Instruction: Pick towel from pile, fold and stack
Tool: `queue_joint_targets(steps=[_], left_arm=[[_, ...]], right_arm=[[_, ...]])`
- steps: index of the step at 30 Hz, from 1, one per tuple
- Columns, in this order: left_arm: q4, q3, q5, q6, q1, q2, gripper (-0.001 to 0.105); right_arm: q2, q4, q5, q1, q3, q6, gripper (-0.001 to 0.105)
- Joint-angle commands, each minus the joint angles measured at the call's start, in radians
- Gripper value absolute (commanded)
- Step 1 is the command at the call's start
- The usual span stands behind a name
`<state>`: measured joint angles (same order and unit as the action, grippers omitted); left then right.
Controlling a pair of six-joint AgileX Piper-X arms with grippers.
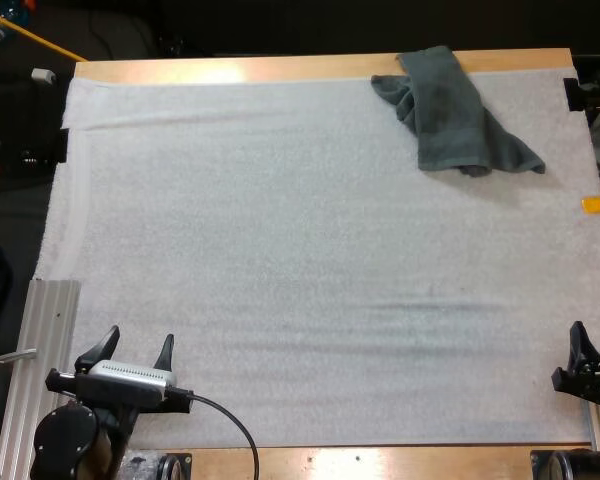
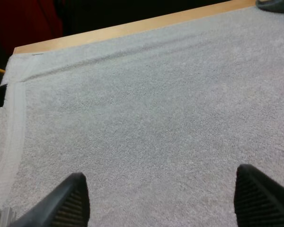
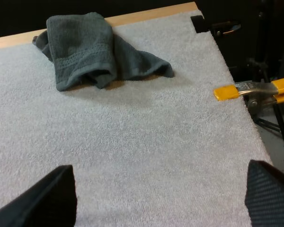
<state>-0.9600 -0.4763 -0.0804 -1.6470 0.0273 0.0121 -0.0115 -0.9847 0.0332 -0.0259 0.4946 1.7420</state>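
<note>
Up at the upper right of the high view, the crumpled towel [image 1: 450,112] is lying over the far edge of the mat [image 1: 280,250] while my left gripper [image 1: 138,350] and right gripper [image 3: 158,189] are sitting spread apart and empty at the lower corners, so I am fearing a long reach pinching only one loose flap.

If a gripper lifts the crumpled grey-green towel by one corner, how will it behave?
The crumpled towel would probably hang limp, since it lies in soft, loose folds. If pushed, it likely bunches and drags rather than slides on the textured white mat.
</note>
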Motion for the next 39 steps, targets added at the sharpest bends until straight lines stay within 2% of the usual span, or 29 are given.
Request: queue_joint_targets(steps=[1, 5, 6, 8, 13, 15, 17, 22, 27, 33, 39], left_arm=[[0.019, 0.001, -0.005, -0.001, 0.001, 0.139, 0.062], [0.025, 0.001, -0.054, -0.003, 0.001, 0.139, 0.062], [0.032, 0.001, -0.114, -0.005, 0.001, 0.139, 0.062], [0.041, -0.002, -0.184, -0.025, 0.001, 0.137, 0.062], [0.047, -0.043, -0.282, -0.076, 0.001, 0.111, 0.062], [0.047, -0.081, -0.371, -0.077, 0.001, 0.085, 0.062], [0.047, -0.108, -0.42, -0.077, 0.001, 0.067, 0.062], [0.05, -0.158, -0.473, -0.077, 0.001, 0.017, 0.062], [0.089, -0.183, -0.533, -0.077, 0.001, -0.05, 0.062], [0.107, -0.237, -0.554, -0.077, 0.001, -0.187, 0.062], [0.107, -0.274, -0.554, -0.077, 0.001, -0.28, 0.062]], right_arm=[[-0.039, 0.009, 0.001, 0.002, 0.003, 0.007, 0.071], [-0.039, 0.016, -0.005, 0.002, 0.003, 0.003, 0.071], [-0.039, 0.027, -0.042, 0.002, 0.003, 0.003, 0.071], [-0.032, 0.03, -0.083, 0.002, 0.006, 0.003, 0.071], [0.009, 0.022, -0.194, 0.002, 0.043, 0.007, 0.071], [0.045, 0.023, -0.287, 0.002, 0.074, 0.007, 0.071], [0.073, 0.023, -0.346, 0.002, 0.094, 0.009, 0.071], [0.145, 0.044, -0.418, 0.002, 0.134, 0.009, 0.071], [0.248, 0.095, -0.419, 0.002, 0.174, 0.005, 0.071], [0.473, 0.202, -0.409, 0.002, 0.23, -0.031, 0.071], [0.705, 0.362, -0.339, 0.051, 0.279, -0.123, 0.071]])
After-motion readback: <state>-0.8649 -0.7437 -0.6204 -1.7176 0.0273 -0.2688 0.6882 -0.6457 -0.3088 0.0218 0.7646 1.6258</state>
